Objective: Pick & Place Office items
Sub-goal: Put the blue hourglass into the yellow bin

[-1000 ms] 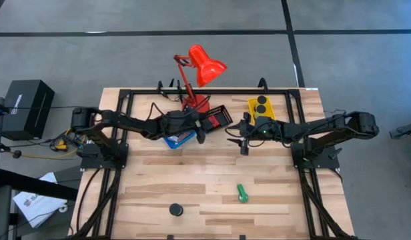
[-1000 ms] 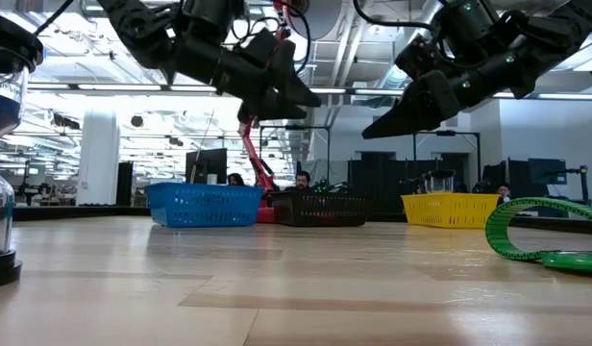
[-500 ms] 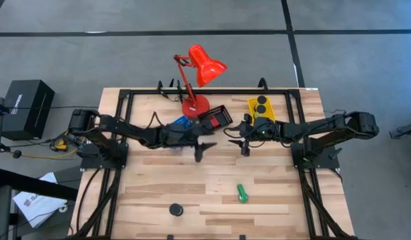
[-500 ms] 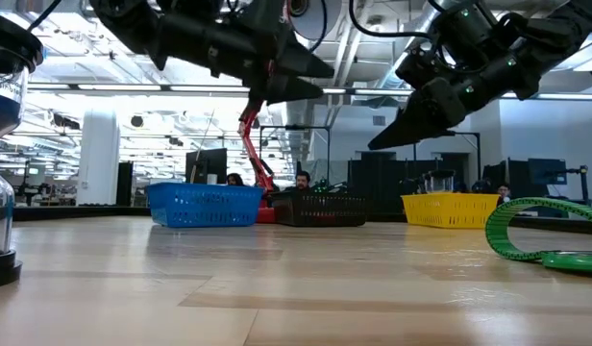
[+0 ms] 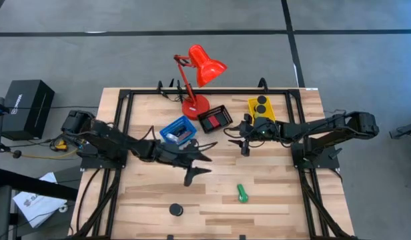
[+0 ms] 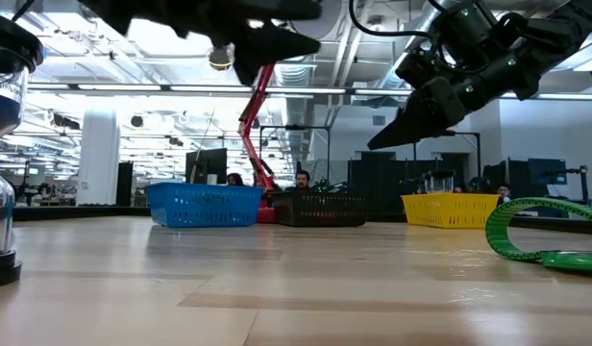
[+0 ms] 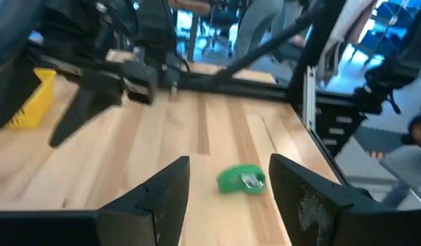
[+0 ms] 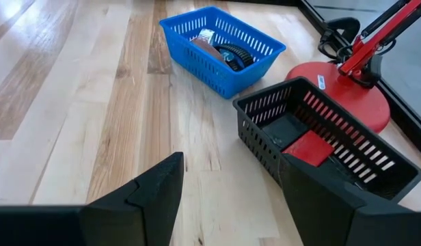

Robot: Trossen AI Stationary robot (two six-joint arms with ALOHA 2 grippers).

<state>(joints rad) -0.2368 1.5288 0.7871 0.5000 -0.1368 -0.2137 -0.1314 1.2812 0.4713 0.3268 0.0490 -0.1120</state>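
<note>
In the high view, a black round piece (image 5: 175,210) sits alone in the lower middle of the picture, far from any tray, so it looks like it has not been put away yet. A bit higher and to the right, the left gripper (image 5: 196,165) hangs over the bare wood with its two fingers spread open and nothing between them. It points toward the green strap-like loop (image 5: 241,193), which lies on the table in the lower middle-right. In the left wrist view that green piece (image 7: 241,180) shows right between the open fingers (image 7: 163,198), so I think it is lined up to be picked next. Above the left gripper, the blue tray (image 5: 178,131) has a few things in it, and the black tray (image 5: 215,119) next to it holds the red block (image 5: 217,119). The red desk lamp (image 5: 199,73) stands behind them. Further right, the right gripper (image 5: 243,139) waits near the yellow tray (image 5: 261,109), open and empty. Two black round pieces (image 5: 261,103) are in that tray.
</note>
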